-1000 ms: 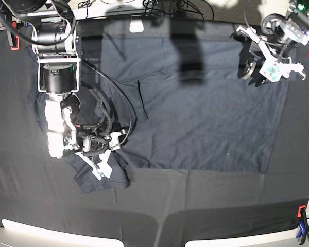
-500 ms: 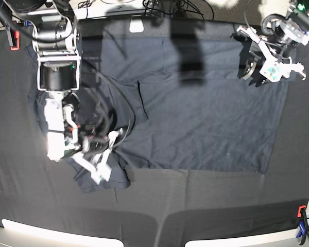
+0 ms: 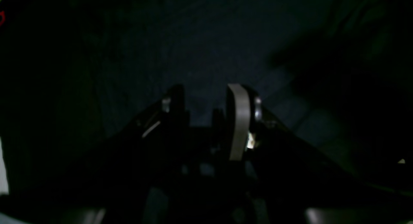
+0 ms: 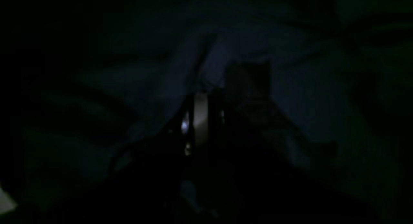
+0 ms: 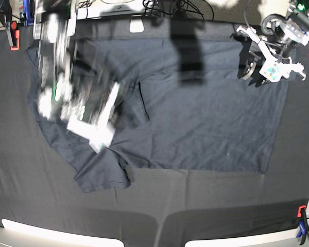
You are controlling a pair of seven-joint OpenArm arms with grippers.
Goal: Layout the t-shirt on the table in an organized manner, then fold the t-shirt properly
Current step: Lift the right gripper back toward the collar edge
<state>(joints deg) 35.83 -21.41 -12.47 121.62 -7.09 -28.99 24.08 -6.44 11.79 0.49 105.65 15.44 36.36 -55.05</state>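
Across matte black table (image 5: 221,206), creased navy t-shirt (image 5: 206,123)

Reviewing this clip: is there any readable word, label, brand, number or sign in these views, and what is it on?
None readable.
T-shirt: plain, with no print visible.
Table: bare black cloth, no markings.
Both wrist views: too dark to show any text.
Right claw: blurred, nothing legible on it.

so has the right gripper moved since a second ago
Yes. The right gripper has lifted up the base view, off the lower sleeve of the t-shirt, toward the far table edge.
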